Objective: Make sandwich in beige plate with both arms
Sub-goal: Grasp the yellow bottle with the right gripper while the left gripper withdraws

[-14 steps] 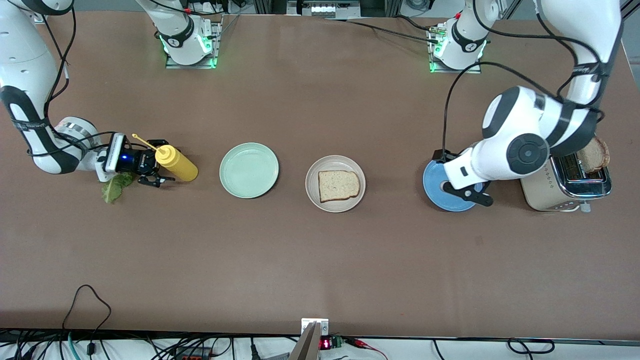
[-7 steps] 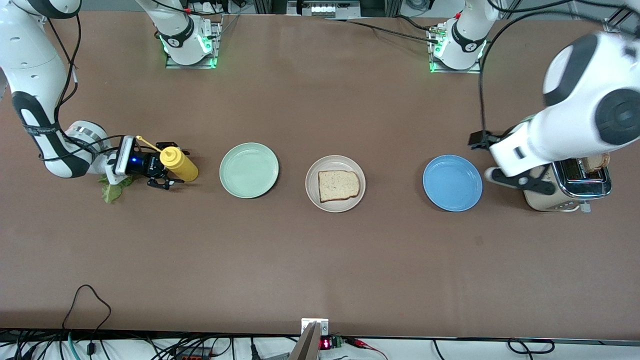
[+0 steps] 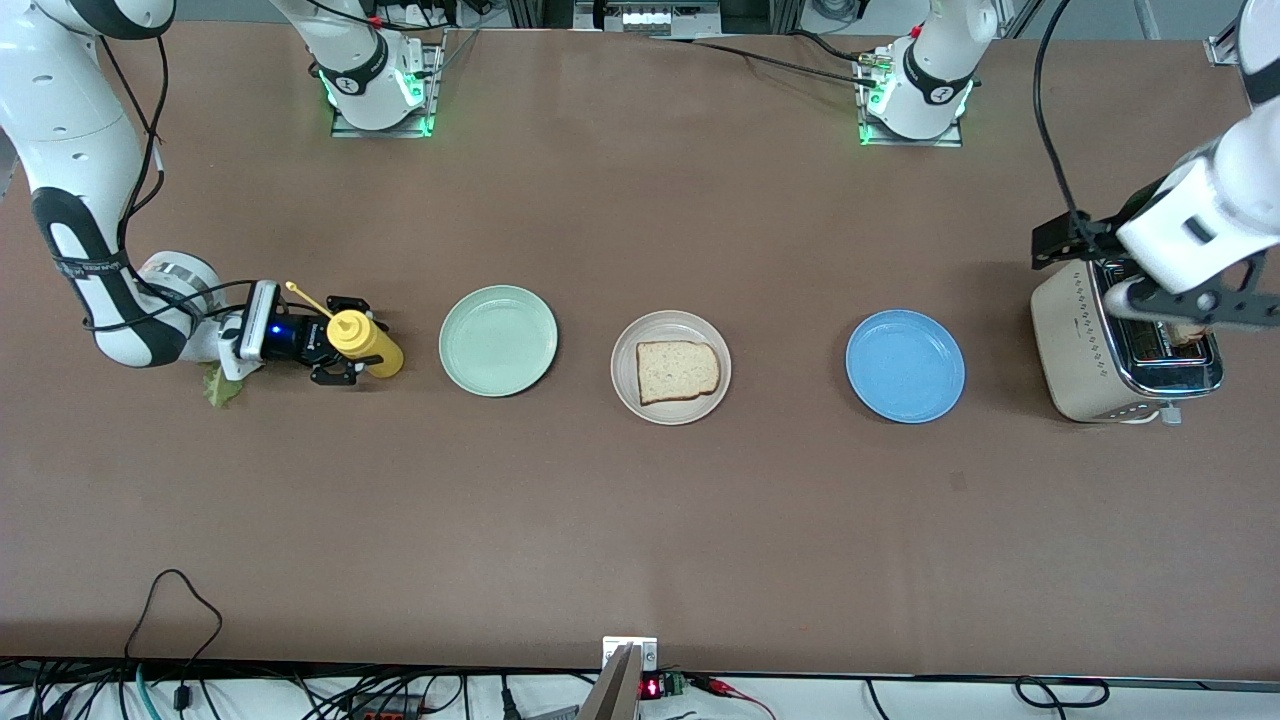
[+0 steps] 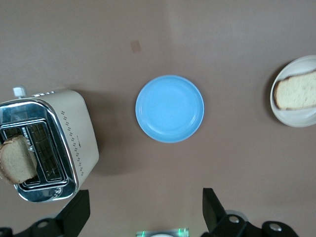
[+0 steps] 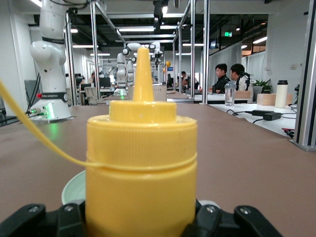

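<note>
Right pincer: closing around the yellow mustard bottle beside the lettuce leaf; a loose grip could tip it.
Left pincer: wide, over the toaster.
Beige plate: one bread slice, mid-worktop.

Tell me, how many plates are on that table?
3, in a row: the mint green plate toward the right arm's end, the beige plate with bread in the middle, the blue plate beside the toaster.

Brown table, aluminium frame posts, ceiling strip lights, seated people at desks
</note>
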### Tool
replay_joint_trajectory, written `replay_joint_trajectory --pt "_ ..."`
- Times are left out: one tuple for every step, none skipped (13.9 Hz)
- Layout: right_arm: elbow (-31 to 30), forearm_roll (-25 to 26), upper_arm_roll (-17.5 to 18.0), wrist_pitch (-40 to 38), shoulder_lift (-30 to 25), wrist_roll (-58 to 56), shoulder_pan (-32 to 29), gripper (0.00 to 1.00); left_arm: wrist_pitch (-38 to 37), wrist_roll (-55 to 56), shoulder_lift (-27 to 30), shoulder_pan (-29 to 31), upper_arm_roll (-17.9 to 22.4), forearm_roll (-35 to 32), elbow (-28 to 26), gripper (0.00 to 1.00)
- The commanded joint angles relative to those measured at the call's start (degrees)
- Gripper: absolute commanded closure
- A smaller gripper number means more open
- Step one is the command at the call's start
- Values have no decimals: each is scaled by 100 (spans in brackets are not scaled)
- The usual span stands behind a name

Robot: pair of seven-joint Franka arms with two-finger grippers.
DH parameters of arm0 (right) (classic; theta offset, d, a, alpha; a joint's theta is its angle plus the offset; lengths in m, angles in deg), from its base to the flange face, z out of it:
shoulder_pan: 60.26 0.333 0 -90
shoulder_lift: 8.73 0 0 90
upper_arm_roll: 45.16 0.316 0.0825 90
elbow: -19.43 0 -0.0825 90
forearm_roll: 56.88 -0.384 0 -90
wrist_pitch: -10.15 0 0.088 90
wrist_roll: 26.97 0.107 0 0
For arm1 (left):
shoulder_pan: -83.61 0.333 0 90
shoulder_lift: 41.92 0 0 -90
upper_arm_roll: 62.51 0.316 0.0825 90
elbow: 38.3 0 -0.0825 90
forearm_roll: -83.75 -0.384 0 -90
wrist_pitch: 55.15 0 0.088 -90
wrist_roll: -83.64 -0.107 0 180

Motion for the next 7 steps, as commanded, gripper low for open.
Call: replay_joint_trajectory --pt "94 -46 -72 457 -613 564 415 80 1199 -106 1031 -467 809 210 -1407 0" --pt "94 33 -72 790 -850 862 564 80 1386 -62 1067 -572 836 201 -1548 0" --pt "102 199 -72 1168 -1114 1135 731 79 1397 -97 1068 -686 836 123 -1680 0" --pt "103 340 -72 1607 -1377 1477 985 79 1284 -106 1137 -687 836 113 -1786 0" --pt "103 541 -72 2029 -1624 1785 1231 79 1161 -193 1434 -687 836 122 -2005 0" --pt "111 796 -72 2512 -1826 2154 1495 79 1151 -168 1498 -687 836 122 -2120 0" --pt "111 1077 -72 2960 -1950 2479 1715 79 1116 -133 1463 -661 836 113 -2095 0"
